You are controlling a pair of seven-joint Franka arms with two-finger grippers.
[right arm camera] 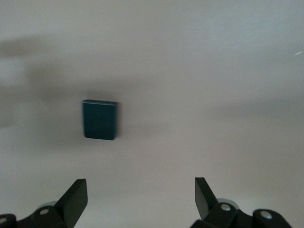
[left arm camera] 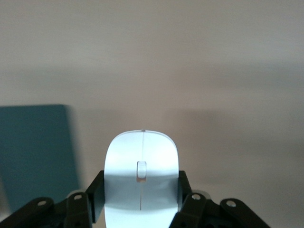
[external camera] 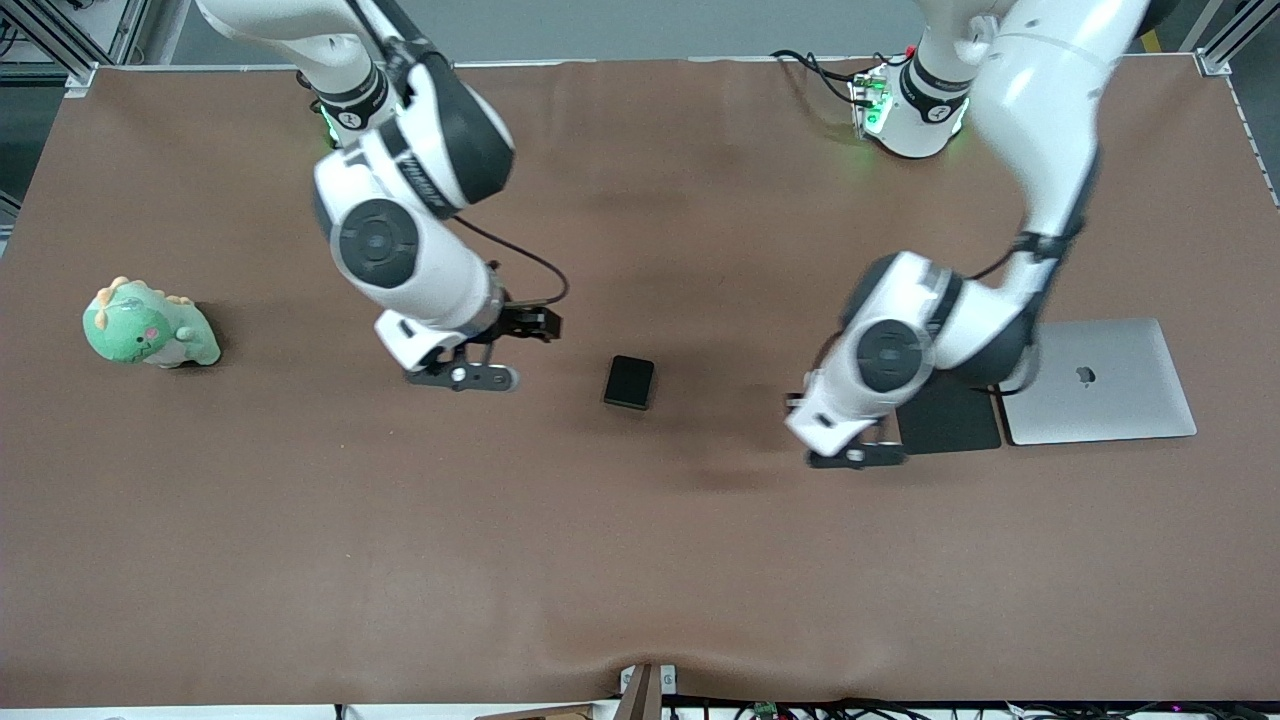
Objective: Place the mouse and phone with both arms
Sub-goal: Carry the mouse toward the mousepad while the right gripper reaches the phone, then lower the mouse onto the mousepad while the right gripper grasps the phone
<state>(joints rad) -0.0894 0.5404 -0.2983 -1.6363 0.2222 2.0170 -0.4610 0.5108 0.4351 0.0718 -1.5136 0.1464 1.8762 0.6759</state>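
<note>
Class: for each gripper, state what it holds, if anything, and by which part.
The left gripper holds the mouse by its two long sides, around its middle. The right gripper is open and holds nothing.

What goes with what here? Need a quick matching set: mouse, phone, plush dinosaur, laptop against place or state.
Things:
1. mouse
2. phone
3. plush dinosaur
4. laptop

Places or states:
A. closed, at the left arm's end of the table
B. lying free on the table between the two grippers
C. held between the left gripper's fingers
D. at the right arm's end of the table

Pairs: 1-C, 2-B, 3-D, 4-A
</note>
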